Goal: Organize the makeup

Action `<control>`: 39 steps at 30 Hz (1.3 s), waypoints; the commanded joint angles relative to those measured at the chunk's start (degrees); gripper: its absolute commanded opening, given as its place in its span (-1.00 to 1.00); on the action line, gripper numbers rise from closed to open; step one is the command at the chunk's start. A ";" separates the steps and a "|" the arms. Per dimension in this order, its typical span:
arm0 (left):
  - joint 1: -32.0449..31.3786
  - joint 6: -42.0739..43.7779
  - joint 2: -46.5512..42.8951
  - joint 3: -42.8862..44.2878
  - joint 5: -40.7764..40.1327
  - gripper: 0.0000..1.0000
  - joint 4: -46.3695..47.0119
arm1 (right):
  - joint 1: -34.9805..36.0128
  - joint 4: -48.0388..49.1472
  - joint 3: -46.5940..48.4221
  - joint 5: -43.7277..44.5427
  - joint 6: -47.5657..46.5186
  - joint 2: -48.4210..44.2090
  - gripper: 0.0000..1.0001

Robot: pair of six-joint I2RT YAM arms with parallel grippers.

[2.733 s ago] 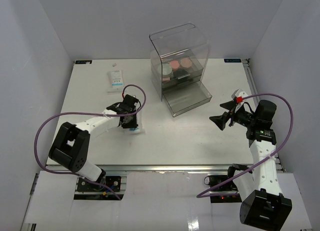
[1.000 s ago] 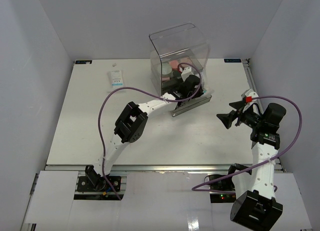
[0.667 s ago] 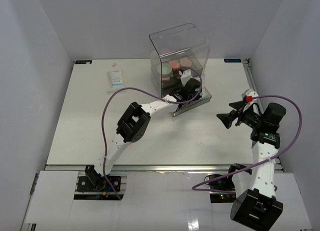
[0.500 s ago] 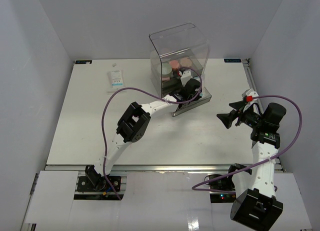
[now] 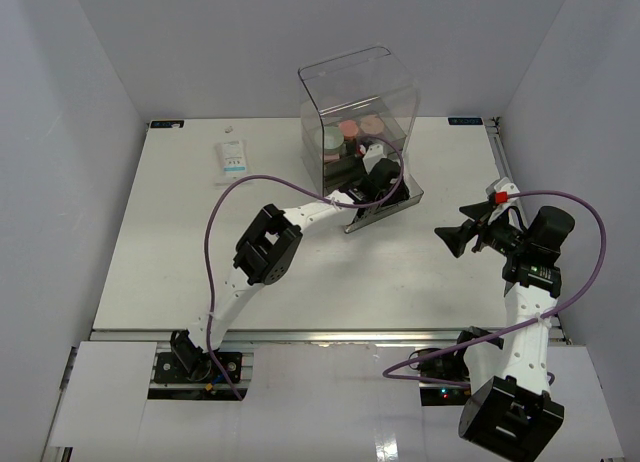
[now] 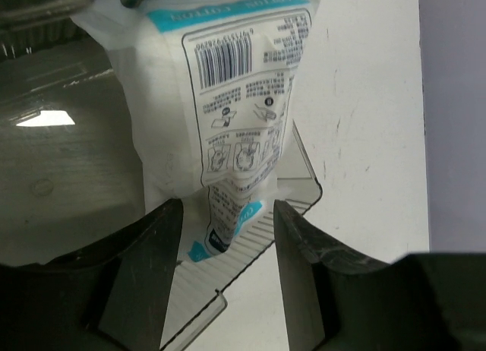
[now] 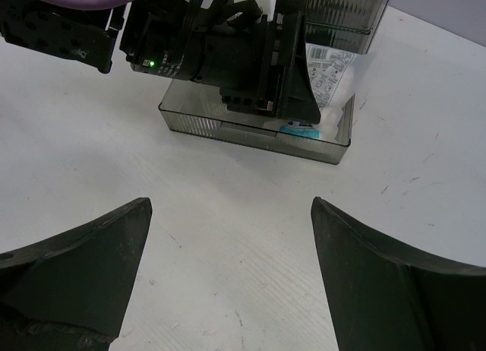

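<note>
Since the earlier view the left arm has swung from the near-left of the table across to the pulled-out lower drawer, and its grip has let go. The left fingers [image 6: 144, 275] now stand apart, with the narrow end of a white sachet [image 6: 228, 100] lying between them and, as far as the wrist view shows, touching neither. That sachet, printed with a barcode and teal bands, rests inside the smoky drawer [image 7: 250, 134] at its right end, its other end reaching back toward the clear box [image 5: 355, 92]. On the level above sit round pink and beige compacts [image 5: 362, 128]. A second sachet [image 5: 233, 160] lies on the table [image 5: 160, 242], well left of the box. The right fingers [image 7: 83, 267] are spread wide on nothing, hovering over the table's right side and facing the drawer.
</note>
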 commanded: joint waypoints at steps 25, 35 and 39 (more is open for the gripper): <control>28.96 16.23 -73.71 -70.22 25.92 0.52 14.36 | -0.95 0.50 -0.50 -6.03 -0.79 -0.91 0.84; 51.84 21.18 -47.25 -50.43 36.00 0.55 6.00 | -1.11 0.43 -0.59 -7.00 -1.11 -0.65 0.85; 51.85 26.40 -37.61 -36.42 30.64 0.54 0.24 | -1.11 0.43 -0.68 -7.34 -1.11 -0.39 0.84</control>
